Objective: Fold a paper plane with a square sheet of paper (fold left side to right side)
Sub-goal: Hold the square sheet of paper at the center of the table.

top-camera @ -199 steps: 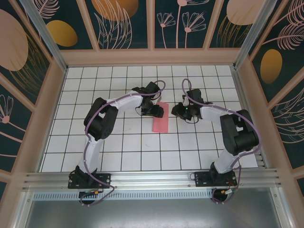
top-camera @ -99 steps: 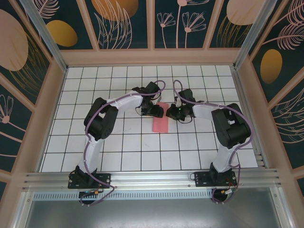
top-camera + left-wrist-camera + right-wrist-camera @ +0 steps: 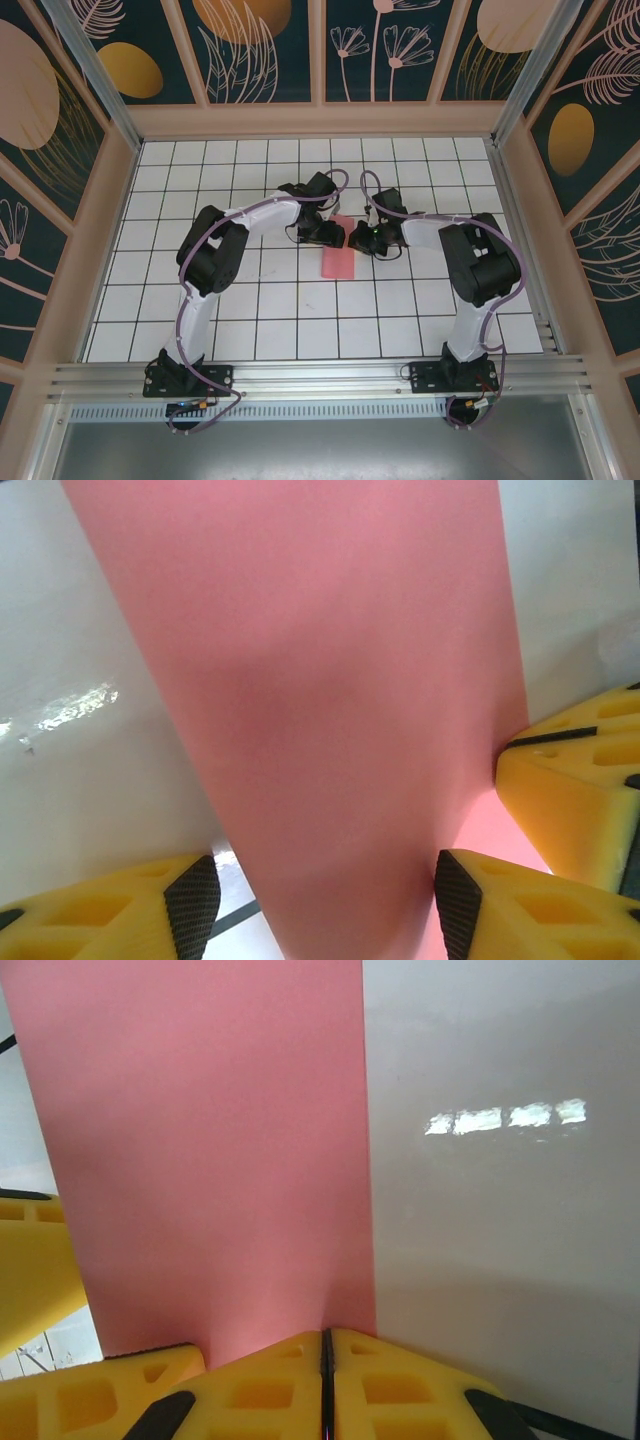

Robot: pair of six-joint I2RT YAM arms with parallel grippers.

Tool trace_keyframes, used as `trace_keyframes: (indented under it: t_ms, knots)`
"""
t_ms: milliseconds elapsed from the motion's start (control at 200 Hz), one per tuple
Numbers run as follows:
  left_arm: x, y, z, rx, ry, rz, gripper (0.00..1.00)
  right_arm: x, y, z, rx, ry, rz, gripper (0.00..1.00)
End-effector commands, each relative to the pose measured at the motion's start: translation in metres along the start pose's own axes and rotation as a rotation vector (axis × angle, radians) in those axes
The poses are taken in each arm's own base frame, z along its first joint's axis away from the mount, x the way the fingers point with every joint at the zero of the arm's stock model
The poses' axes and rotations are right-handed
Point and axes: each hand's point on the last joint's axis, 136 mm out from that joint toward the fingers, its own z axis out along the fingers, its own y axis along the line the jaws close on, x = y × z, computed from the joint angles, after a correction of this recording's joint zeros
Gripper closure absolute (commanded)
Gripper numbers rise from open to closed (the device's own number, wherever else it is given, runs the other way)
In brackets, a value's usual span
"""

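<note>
Between the fingers of the spread left gripper (image 3: 325, 910) lies the pink paper (image 3: 330, 680); the right gripper (image 3: 325, 1365), pressed together, touches its edge.

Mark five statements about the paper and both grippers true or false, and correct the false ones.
1. The pink paper lies as a narrow strip on the white grid table. True.
2. The left gripper is shut. False: its jaws stand open, one finger on each side of the paper.
3. The right gripper is closed, its tips at the paper's edge, apparently pinching it. True.
4. The paper lies by the arm bases at the near edge. False: it lies mid-table, between the two grippers.
5. The paper is already a pointed dart. False: its ends look blunt in the top view.
</note>
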Motion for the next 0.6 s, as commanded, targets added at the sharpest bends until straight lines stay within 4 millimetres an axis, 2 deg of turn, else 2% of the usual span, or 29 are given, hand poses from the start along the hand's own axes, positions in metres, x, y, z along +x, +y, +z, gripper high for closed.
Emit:
trace_keyframes:
  t_ms: [0, 155, 300, 445, 596]
  knots:
    - [0.012, -0.023, 0.032, 0.084, 0.012, 0.066, 0.36, 0.016, -0.027, 0.011, 0.104, 0.053, 0.024, 0.88]
    - [-0.009, -0.022, -0.008, 0.107, -0.085, 0.044, 0.35, 0.018, -0.031, 0.012, 0.119, 0.058, 0.026, 0.89]
    - [-0.018, -0.026, -0.039, 0.140, -0.154, 0.036, 0.35, 0.019, -0.031, 0.012, 0.119, 0.061, 0.025, 0.89]
    - [-0.010, -0.052, -0.047, 0.292, -0.149, 0.049, 0.40, 0.018, -0.030, 0.011, 0.119, 0.056, 0.021, 0.89]
    - [-0.005, -0.048, -0.039, 0.288, -0.137, 0.036, 0.45, 0.017, -0.029, 0.011, 0.119, 0.056, 0.018, 0.89]
